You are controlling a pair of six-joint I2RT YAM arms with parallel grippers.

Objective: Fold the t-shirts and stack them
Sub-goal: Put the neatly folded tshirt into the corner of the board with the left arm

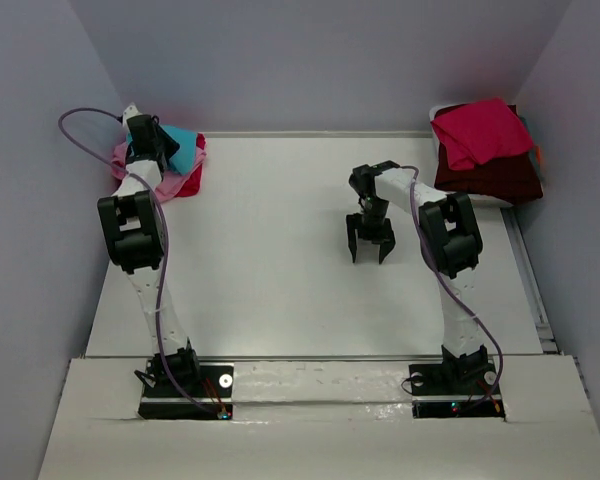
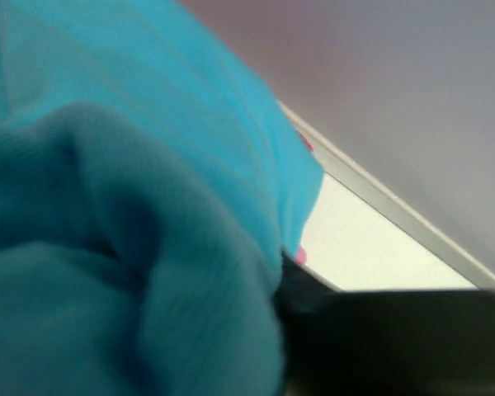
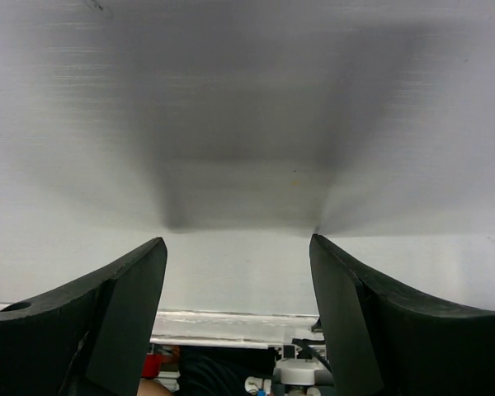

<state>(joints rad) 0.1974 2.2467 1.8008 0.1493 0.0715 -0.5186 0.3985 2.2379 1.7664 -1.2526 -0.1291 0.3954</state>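
The surface (image 1: 270,290) lies open through its middle and near side. A heap of t-shirts (image 1: 185,152) blocks the far left corner, a stack of t-shirts (image 1: 480,140) the far right; the right tool (image 1: 370,255) hangs over centre-right.

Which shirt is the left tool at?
The turquoise shirt, topping the far-left pile over a pink shirt and red shirt; the left tool is against it. Crimson shirt and maroon shirt lie far right.

Lit softly from above | blurred turquoise t-shirt (image 2: 107,206) at left wrist | cast broad shadow across table (image 3: 247,148)
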